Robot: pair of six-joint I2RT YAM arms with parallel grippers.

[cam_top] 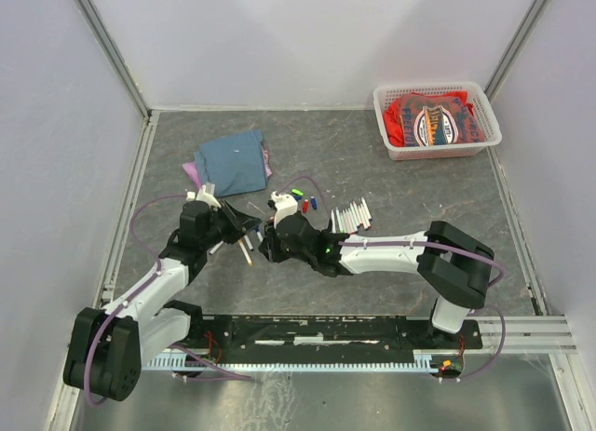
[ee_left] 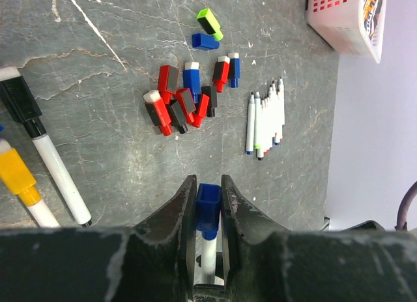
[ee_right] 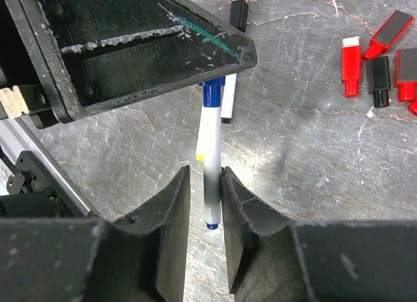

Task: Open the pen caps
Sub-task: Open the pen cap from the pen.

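Observation:
A white-barrelled pen [ee_right: 210, 158] hangs in the air between my two grippers. My left gripper [ee_left: 208, 181] is shut on its blue pen cap [ee_left: 208, 207], which sits on the barrel. My right gripper [ee_right: 205, 171] is open around the barrel's lower end, with a gap at the left finger and the barrel against the right finger. Both grippers meet near the table's middle, the left gripper [cam_top: 237, 228] beside the right gripper [cam_top: 270, 240]. Several loose red, blue and black pen caps [ee_left: 186, 100] lie in a pile, with a green one [ee_left: 210, 23] beyond.
Uncapped white barrels [ee_left: 267, 116] lie in a row right of the pile. A black-capped pen [ee_left: 39, 139] and a yellow-capped pen [ee_left: 19, 184] lie at the left. A white basket [cam_top: 438, 124] with cloth stands back right. A blue cloth [cam_top: 231, 161] lies back left.

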